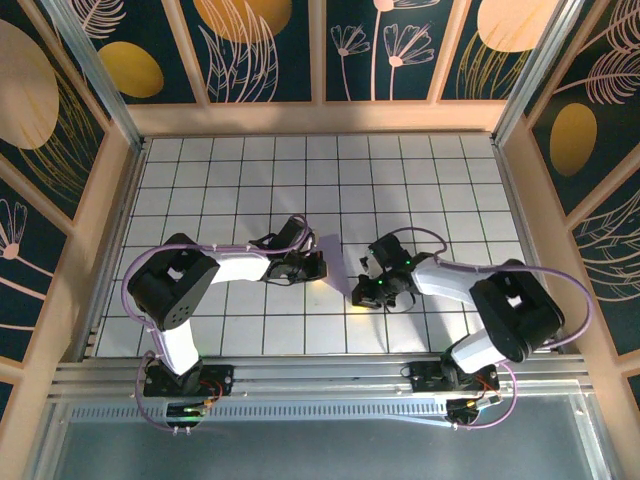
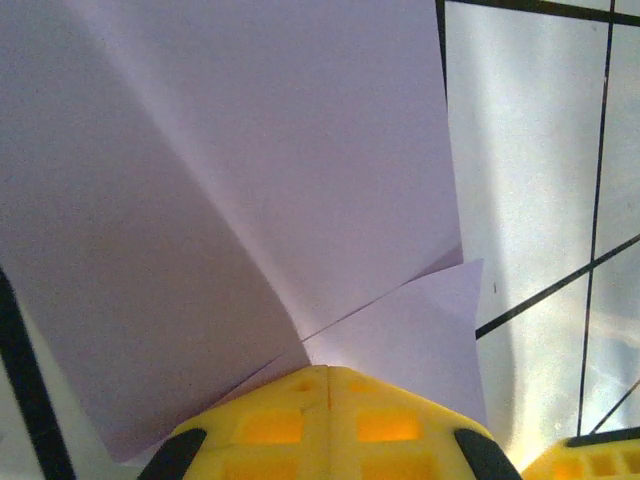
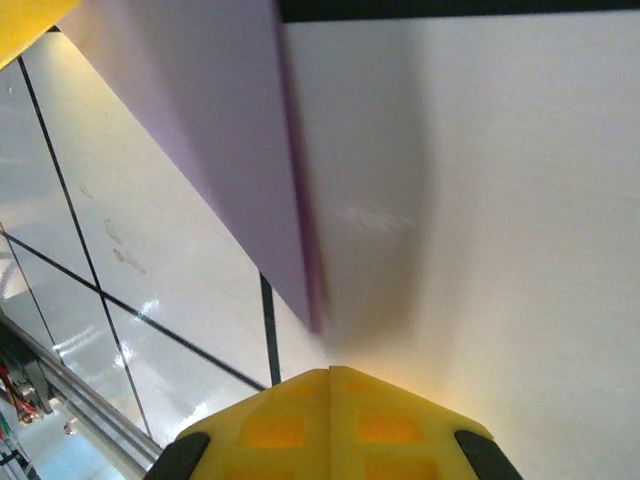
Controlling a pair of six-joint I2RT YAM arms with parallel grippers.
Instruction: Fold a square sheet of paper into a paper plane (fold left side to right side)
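Observation:
The lavender paper (image 2: 250, 180), folded with creases and overlapping flaps, lies on the white grid table between the two arms (image 1: 338, 264). My left gripper (image 2: 328, 372) is shut, its yellow fingertips resting against the paper's near edge where two creases meet. My right gripper (image 3: 328, 374) is also shut, just short of a pointed corner of the paper (image 3: 290, 250), which lifts slightly off the table. In the top view the left gripper (image 1: 312, 266) sits at the paper's left side and the right gripper (image 1: 364, 291) at its lower right.
The table is a white grid with black lines (image 1: 400, 170), walled by wooden frames and patterned panels (image 1: 270, 40). A metal rail (image 1: 320, 375) runs along the near edge by the arm bases. The right gripper's yellow finger (image 2: 592, 462) shows in the corner of the left wrist view.

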